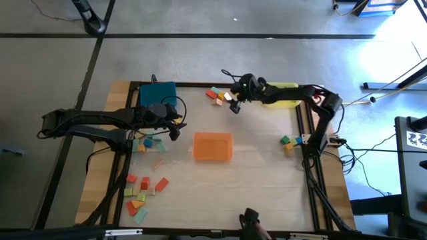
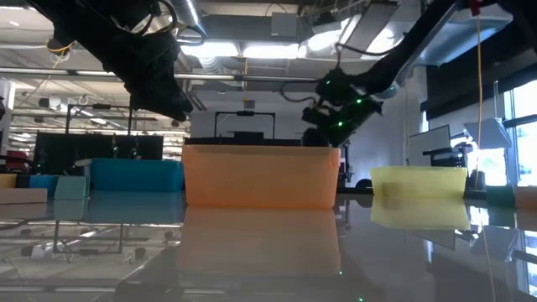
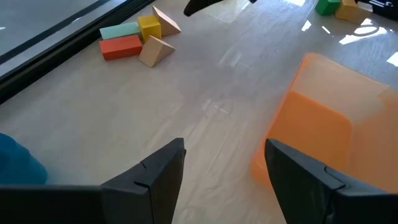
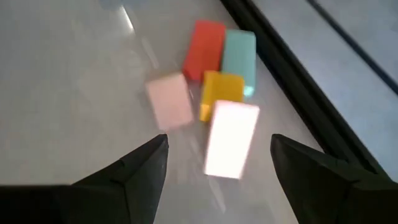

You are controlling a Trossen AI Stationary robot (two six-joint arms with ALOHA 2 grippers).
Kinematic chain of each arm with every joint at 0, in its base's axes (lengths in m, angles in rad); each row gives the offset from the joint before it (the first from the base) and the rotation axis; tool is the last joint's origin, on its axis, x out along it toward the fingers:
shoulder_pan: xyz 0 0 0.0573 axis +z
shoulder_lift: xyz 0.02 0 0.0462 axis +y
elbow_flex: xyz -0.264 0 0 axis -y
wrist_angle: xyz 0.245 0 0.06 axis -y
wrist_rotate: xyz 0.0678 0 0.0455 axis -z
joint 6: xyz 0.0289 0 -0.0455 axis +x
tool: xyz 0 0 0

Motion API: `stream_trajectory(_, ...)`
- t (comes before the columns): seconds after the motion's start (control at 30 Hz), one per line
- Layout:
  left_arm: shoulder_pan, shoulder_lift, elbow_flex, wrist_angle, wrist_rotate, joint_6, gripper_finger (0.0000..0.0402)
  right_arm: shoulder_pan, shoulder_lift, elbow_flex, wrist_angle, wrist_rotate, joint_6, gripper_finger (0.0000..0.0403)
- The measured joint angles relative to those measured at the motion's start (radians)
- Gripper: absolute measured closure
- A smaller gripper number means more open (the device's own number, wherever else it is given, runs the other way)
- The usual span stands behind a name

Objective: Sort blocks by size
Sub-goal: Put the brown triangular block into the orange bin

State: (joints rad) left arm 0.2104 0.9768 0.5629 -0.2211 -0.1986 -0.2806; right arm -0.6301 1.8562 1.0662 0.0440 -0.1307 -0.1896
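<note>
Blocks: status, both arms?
Right gripper open above far cluster of blocks, holding nothing. Left gripper open, empty, beside orange tray. Nothing blocking.

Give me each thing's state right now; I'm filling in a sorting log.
Left gripper: open, empty, above the table beside the orange tray.
Right gripper: open, empty, over the far blocks.
Orange tray: upright, looks empty.
Blue tray: upright, contents unclear.
Yellow tray: upright, contents unclear.
Far blocks: loose on the table, unsorted.
</note>
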Motion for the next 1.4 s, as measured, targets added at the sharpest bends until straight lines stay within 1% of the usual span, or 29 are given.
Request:
stream_trajectory(0.17,0.0,0.0,0.0,0.002,0.0,-0.001,0.0192,-0.017,0.078,0.114,-0.1,0.0,-0.001,0.0123)
stream_trajectory(0.4,0.0,0.0,0.0,0.002,0.0,0.0,0.0192,-0.027,0.173,0.213,-0.183,-0.019,-0.002,0.0123)
stream_trajectory(0.5,0.0,0.0,0.0,0.002,0.0,0.002,0.0192,-0.025,0.206,0.232,-0.203,-0.019,-0.006,0.0123)
stream_trajectory(0.63,0.0,0.0,0.0,0.002,0.0,0.006,0.0192,-0.025,0.209,0.235,-0.194,-0.019,-0.008,0.0126)
stream_trajectory(0.73,0.0,0.0,0.0,0.003,0.0,0.008,0.0192,-0.025,0.209,0.235,-0.198,-0.019,-0.012,0.0151)
stream_trajectory(0.8,0.0,0.0,0.0,0.004,0.0,0.01,0.0192,-0.025,0.209,0.235,-0.191,-0.019,-0.024,0.018)
stream_trajectory(0.93,0.0,0.0,0.0,0.005,0.0,0.012,0.0192,-0.025,0.209,0.235,-0.177,-0.019,-0.026,0.0252)
stream_trajectory(1.0,0.0,0.0,0.0,0.005,0.0,0.012,0.0192,-0.025,0.209,0.235,-0.169,-0.014,-0.029,0.0274)
stream_trajectory(1.17,0.0,0.0,0.0,0.013,0.0,0.027,0.0192,-0.025,0.207,0.235,-0.168,-0.009,-0.052,0.0274)
stream_trajectory(1.23,0.0,0.0,0.0,0.022,0.0,0.027,0.0192,-0.024,0.19,0.233,-0.195,-0.006,-0.052,0.0274)
stream_trajectory(1.4,0.0,0.0,0.0,0.024,0.0,0.027,0.0192,-0.003,0.082,0.234,-0.276,0.011,-0.053,0.0264)
